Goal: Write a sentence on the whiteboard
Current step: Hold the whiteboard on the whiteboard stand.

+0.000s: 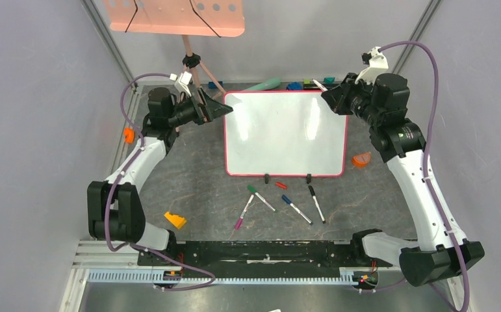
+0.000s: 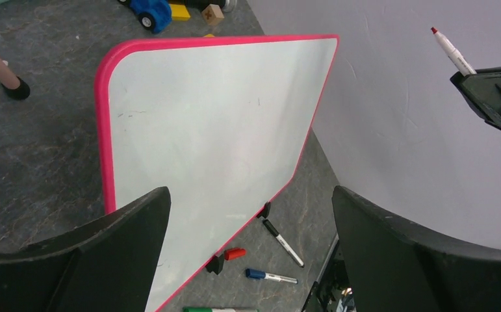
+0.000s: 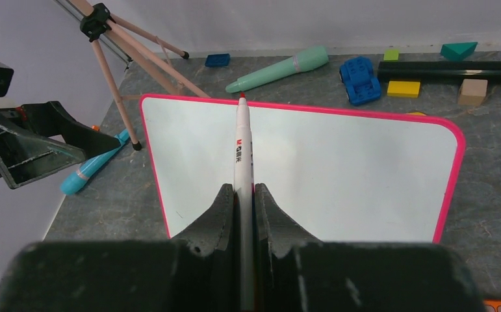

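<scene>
Jaws spread, the left gripper (image 2: 251, 195) hovered at the far-left corner of the whiteboard (image 1: 285, 133), probably to steady it. The board lay mid-table, bare of writing. The right gripper (image 3: 244, 195) pinched 1 red marker (image 3: 242, 143), tip forward, poised to write.

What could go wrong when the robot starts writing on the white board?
The left fingers are open beside the whiteboard, not gripping it, so the board might slide when the pen pushes on it. The red pen sticks far out of the right fingers, so it could tilt or slip if pressed hard. Loose pens lie just in front of the board, and an arm might bump them.
</scene>
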### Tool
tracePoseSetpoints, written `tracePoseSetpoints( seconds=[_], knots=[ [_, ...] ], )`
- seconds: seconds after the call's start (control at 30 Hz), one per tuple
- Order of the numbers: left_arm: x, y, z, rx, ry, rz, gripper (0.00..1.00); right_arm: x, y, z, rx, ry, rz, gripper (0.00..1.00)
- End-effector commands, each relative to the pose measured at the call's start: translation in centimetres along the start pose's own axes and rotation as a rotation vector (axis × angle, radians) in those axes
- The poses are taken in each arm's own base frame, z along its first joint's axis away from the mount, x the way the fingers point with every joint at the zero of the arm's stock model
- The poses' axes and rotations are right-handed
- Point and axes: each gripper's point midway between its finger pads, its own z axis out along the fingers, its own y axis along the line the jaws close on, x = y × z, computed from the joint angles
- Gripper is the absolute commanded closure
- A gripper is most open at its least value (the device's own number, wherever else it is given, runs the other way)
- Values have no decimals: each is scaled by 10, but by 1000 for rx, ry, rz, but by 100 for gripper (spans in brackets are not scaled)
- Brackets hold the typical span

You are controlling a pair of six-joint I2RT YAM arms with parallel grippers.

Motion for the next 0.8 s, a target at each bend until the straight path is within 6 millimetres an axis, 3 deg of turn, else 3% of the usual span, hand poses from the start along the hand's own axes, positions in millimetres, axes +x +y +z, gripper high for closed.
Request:
tracePoseSetpoints(
  seconds=[0.0,0.17,0.33,0.53,0.77],
  knots=[
    [1,2,5,79,-23,-119,0,-14,2,-6,5,-46,-35,100],
    [7,3,13,198,-33,-169,0,-14,1,-5,11,-48,-40,100],
    [30,27,14,198,-29,-81,0,-16,0,-4,16,-55,-47,100],
    [46,50,-4,248,-99,74,8,-21,-3,-4,32,-74,-55,100],
    [59,78,-17,272,-88,101,13,-23,-4,0,35,-90,-57,100]
  ],
)
